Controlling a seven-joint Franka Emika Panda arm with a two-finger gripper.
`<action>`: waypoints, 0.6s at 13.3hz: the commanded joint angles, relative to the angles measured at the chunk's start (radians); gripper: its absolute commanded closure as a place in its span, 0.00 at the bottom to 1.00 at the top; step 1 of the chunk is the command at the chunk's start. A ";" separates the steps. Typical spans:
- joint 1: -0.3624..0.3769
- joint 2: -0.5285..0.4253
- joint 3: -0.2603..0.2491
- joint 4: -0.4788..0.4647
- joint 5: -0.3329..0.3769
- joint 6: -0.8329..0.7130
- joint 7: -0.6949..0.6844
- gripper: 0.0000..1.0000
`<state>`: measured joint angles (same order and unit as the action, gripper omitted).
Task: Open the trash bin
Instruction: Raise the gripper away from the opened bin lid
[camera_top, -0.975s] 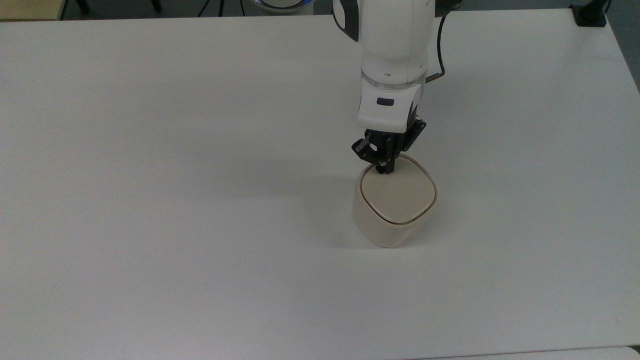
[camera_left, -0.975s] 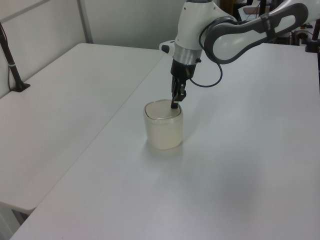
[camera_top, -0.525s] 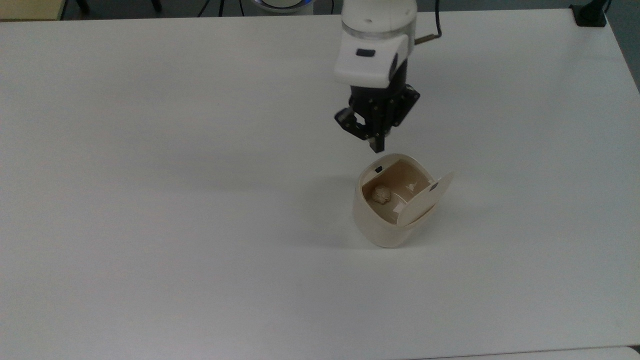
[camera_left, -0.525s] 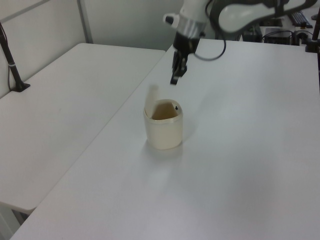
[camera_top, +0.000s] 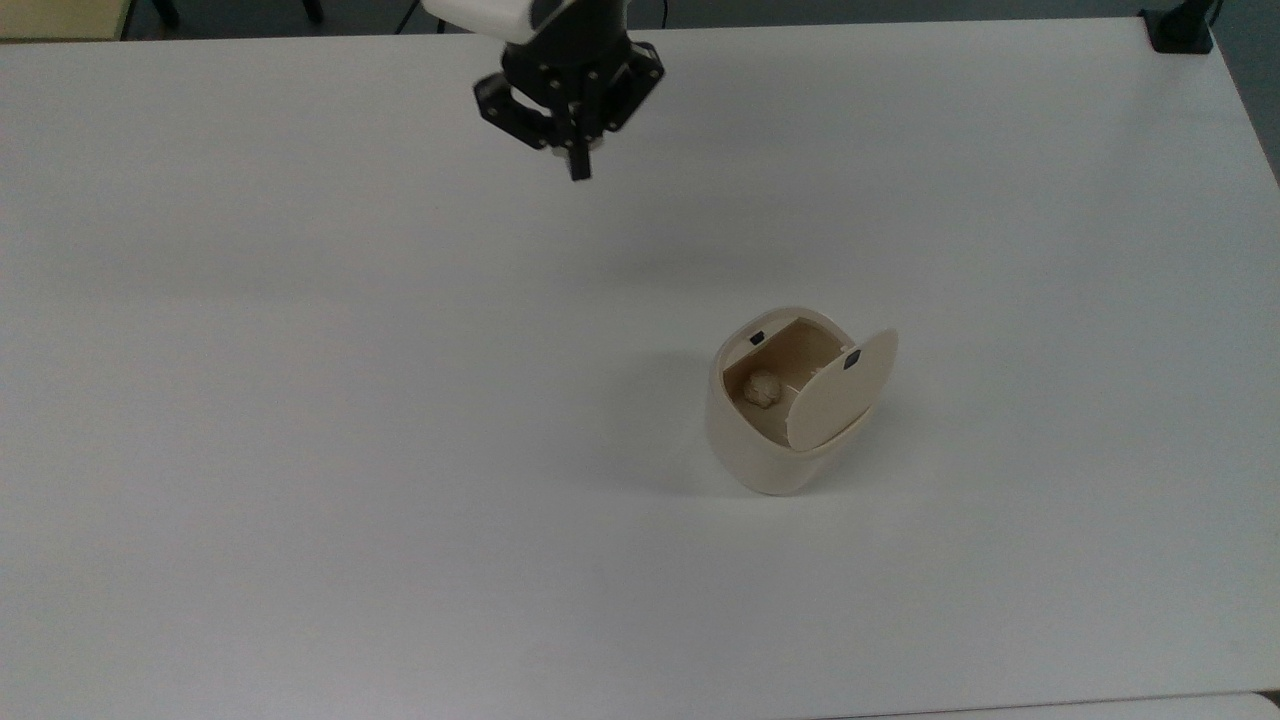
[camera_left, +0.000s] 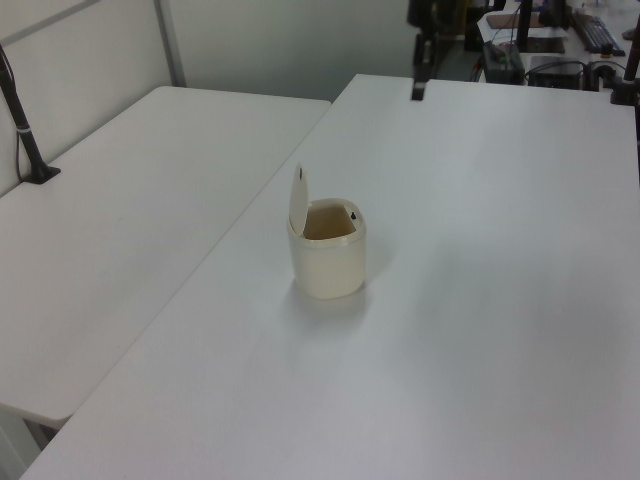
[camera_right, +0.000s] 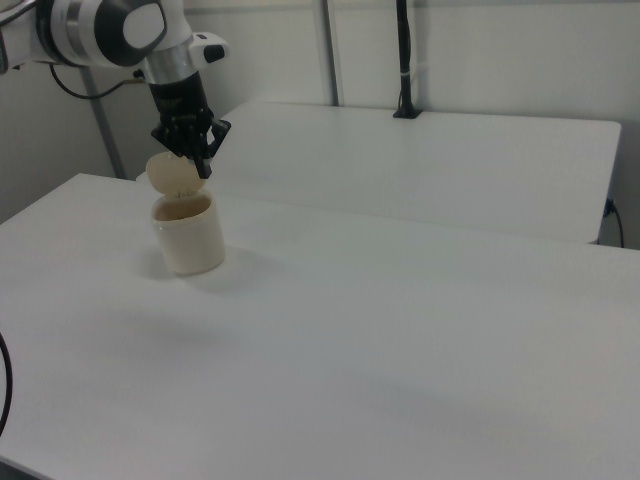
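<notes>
Bin (camera_top: 775, 440) sits right of centre on the desk (camera_top: 300, 400) in the top view, lid (camera_top: 840, 405) standing up, while our hand (camera_top: 578, 165), fingers together, hangs well apart toward the upper left.

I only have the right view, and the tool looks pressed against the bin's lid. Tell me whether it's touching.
Observer: No. In the top view the tool hangs well apart from the trash bin, toward the top view's upper left.
Operator: Report what's inside.
Observer: The top view shows a small crumpled pale wad on the bottom.
Operator: Give the lid's angle.
Observer: In the left view the lid stands about upright, on the left view's left of the rim.
</notes>
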<state>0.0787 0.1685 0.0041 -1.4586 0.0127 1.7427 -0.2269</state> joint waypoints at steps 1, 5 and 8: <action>-0.033 -0.089 -0.001 -0.065 -0.081 -0.112 0.081 1.00; -0.059 -0.116 -0.003 -0.065 -0.083 -0.195 0.103 0.91; -0.066 -0.132 -0.006 -0.063 -0.083 -0.207 0.104 0.29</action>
<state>0.0156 0.0791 -0.0002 -1.4831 -0.0578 1.5454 -0.1450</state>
